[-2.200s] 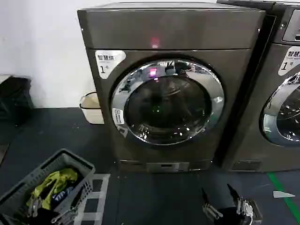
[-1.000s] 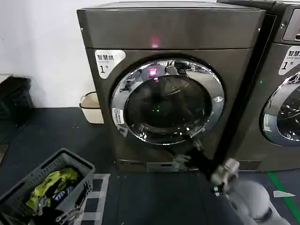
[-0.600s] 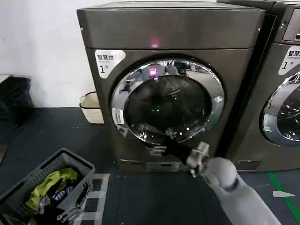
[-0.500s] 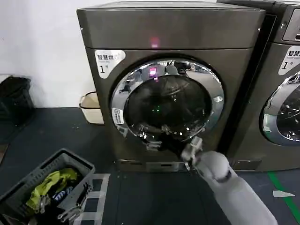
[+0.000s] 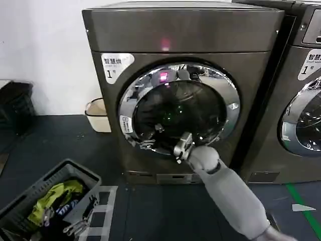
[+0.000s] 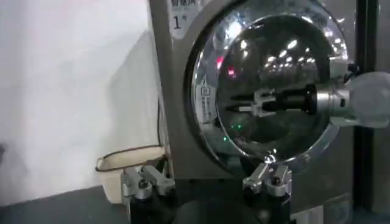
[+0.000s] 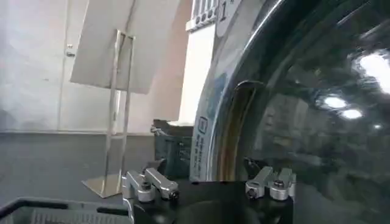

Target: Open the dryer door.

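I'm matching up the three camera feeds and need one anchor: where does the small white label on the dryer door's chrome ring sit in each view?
Head view: the white label is on the left side of the dryer door, just left of the right gripper.
Left wrist view: it is on the ring's left side, left of the same gripper.
Right wrist view: it runs down the ring beside the dark glass.
Shared landmark: the chrome ring itself.

A white wall fills the upper left of the head view. Below it lies a dark floor. A cream bin stands against the wall. A grey basket of clothes sits lower left. A second machine stands at the right edge, green tape before it.
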You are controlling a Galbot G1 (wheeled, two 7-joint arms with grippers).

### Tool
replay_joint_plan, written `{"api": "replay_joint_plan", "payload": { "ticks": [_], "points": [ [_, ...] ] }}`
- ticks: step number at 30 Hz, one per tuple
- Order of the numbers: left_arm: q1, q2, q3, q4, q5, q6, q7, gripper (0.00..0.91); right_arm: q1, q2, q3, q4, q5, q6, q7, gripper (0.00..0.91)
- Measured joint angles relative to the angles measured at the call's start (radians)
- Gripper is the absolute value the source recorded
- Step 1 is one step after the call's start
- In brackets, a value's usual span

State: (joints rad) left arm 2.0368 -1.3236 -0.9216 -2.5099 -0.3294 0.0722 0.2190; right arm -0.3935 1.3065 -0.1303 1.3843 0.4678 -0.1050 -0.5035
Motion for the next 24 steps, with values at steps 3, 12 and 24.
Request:
{"api": "replay_joint_plan", "payload": {
  "ticks": [3,12,24],
  "points": [
    [0.0,-0.002,-0.001,-0.002,-0.002,0.017,0.013,0.907,0.017,0.013,-0.012,-0.026,0.006,0.001,-0.008,0.907],
    [-0.025,-0.003,-0.002,0.001,-0.018,0.057,-0.01,0.907,0.027,0.007,-0.03,-0.055,0.03,0.025,-0.09,0.907],
    [-0.141,0.102,-0.114,0.115,-0.216,0.047,0.16,0.907,-0.014,-0.099,-0.031,0.047,0.1,0.026,-0.247,0.907]
  ]
}}
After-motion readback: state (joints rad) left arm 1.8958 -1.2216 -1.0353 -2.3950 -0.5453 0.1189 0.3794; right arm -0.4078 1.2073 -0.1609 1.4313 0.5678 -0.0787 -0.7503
